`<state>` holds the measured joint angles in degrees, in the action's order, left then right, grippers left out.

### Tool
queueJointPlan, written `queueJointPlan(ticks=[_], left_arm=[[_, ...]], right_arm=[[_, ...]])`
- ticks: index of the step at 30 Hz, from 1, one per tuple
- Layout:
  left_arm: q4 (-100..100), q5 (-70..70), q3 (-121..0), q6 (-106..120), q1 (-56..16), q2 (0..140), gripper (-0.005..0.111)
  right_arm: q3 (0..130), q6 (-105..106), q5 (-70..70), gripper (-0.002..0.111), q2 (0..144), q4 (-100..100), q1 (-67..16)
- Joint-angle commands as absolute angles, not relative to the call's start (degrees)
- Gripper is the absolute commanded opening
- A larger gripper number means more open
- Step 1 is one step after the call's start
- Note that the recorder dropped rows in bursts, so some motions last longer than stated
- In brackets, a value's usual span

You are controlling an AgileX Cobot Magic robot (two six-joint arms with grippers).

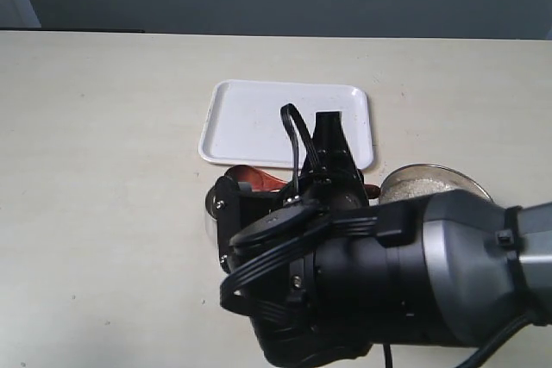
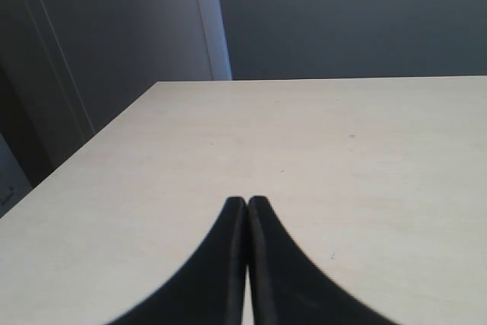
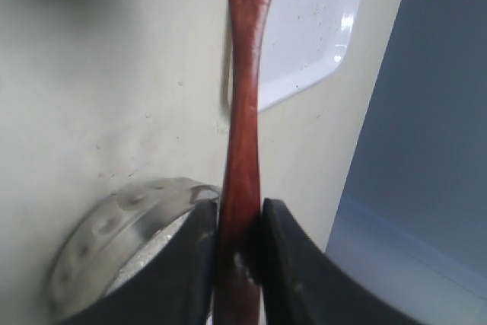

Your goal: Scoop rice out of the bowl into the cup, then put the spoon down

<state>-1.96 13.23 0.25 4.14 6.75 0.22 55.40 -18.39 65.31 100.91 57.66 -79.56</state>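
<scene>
Right wrist view is taken up by the right tool (image 3: 240, 215), whose two fingers are clenched on the handle of the wooden spoon (image 3: 245, 97). The handle is carried out well past the fingertips, and the head is cut off by the edge of the picture, so whether grains are borne on it cannot be told. The steel bowl (image 3: 106, 226) is seen just beside the fingers and below them, with rice (image 3: 148, 264) lying in it; the spoon is held clear of it. A white tray (image 3: 319, 28) is seen farther out, beyond the fingertips and to one side. In the exterior view much is hidden by the arm, but a reddish part of the spoon is shown on the side of the tool away from the bowl, close to a silvery sliver that is probably the cup (image 1: 210, 204); how full it is cannot be seen. The left tool (image 2: 247, 202) is pressed together on nothing above the bare surface (image 2: 342, 150), with none of the task's things in its view. The step in hand is judged to be the transfer from bowl to cup, not the setting down. The next move would call for the head to be brought squarely over the cup's narrow mouth and held level until then. The handle would then be rolled gently so that the grains slide in and are not spilled, with a firm grip on the slim, glossy wood.
</scene>
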Motion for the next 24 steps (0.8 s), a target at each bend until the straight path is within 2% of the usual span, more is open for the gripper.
queueJointPlan(ticks=[1, 24], left_arm=[[-1.81, 12.48, 0.00, 3.89, 6.77, 0.00, 0.000], [-1.81, 12.48, 0.00, 3.83, 6.77, 0.00, 0.000]], right_arm=[[55.13, -20.12, 64.72, -0.001, 100.86, 58.59, -79.70], [55.09, -24.34, 62.24, -0.001, 100.16, 60.79, -79.98]])
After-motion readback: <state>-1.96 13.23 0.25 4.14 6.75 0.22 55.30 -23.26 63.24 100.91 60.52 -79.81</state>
